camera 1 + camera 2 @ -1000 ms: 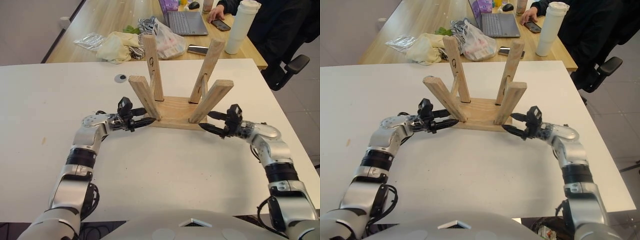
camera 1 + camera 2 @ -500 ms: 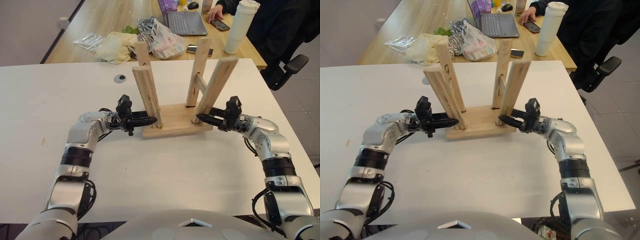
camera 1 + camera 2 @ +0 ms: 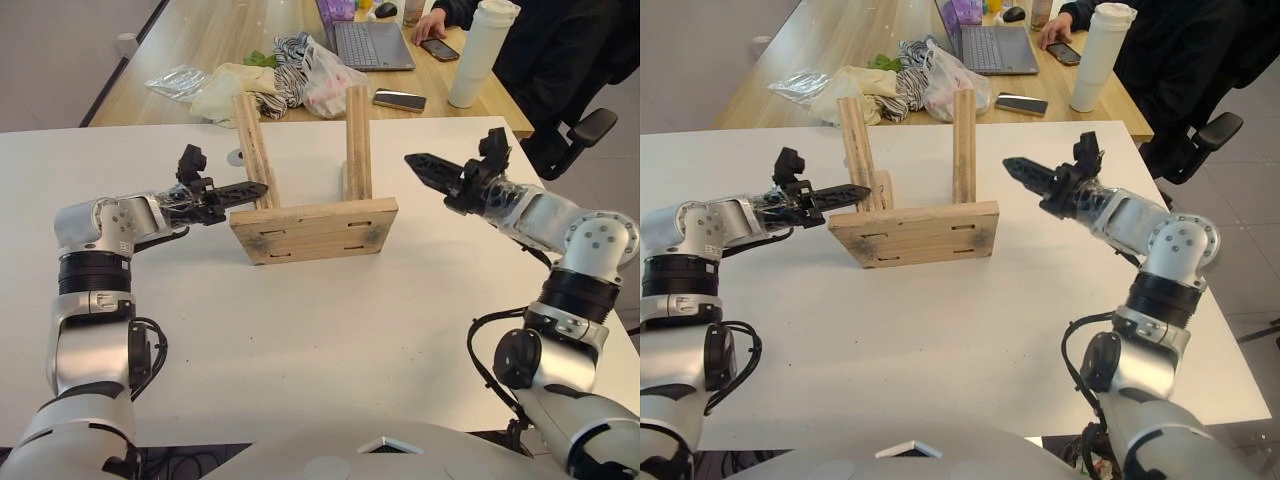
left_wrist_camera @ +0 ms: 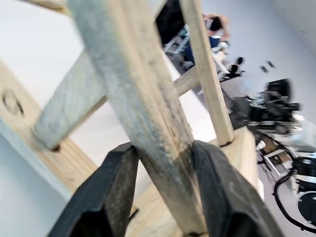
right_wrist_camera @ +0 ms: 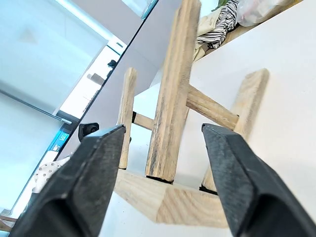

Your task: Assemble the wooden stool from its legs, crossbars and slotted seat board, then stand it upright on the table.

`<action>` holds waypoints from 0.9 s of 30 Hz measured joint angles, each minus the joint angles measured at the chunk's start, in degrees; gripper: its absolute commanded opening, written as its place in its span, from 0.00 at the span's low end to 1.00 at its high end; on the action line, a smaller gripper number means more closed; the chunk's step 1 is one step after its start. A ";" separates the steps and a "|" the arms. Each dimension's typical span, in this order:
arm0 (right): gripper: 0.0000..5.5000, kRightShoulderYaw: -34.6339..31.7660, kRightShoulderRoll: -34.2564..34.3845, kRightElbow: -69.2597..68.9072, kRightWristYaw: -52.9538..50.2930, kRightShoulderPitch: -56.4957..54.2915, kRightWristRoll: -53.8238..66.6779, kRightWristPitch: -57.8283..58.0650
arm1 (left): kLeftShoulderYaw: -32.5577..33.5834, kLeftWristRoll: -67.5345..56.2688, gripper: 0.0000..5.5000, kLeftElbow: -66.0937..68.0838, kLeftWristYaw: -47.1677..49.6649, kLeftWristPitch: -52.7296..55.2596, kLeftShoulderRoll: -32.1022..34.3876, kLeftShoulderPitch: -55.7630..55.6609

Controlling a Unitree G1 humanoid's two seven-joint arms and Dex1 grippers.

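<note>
The left arm (image 3: 92,325) and right arm (image 3: 600,240) are silver-grey rounded segments with black joint bands. Black cables (image 3: 160,345) loop beside each elbow. The left claw (image 3: 258,187) and right claw (image 3: 412,162) are black, with long tapered fingers.

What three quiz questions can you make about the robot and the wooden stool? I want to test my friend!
1. True or false: the stool stands upright on its legs on the white table.
2. Which gripper is closed on a stool leg? A: the left one. B: the right one. C: both.
3. Fill in the gap: the right gripper is apart from the stool and its fingers are ____.

Key
1. False. The stool is tipped over, with its slotted seat board facing the robot and its legs pointing away.
2. A, the left gripper.
3. Open.
</note>
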 measured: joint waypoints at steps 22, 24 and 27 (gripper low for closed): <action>0.78 36.04 -10.40 22.34 47.52 14.64 -37.21 -71.20 | -6.05 21.46 0.62 13.28 -22.38 -53.54 7.61 16.03; 0.78 36.57 -8.75 26.82 48.27 11.19 -38.86 -74.42 | -6.38 22.28 0.62 13.97 -22.13 -55.76 6.40 15.69; 0.75 37.09 -8.35 32.49 48.75 7.65 -40.71 -77.18 | -6.37 22.59 0.63 15.21 -19.59 -57.29 2.84 13.84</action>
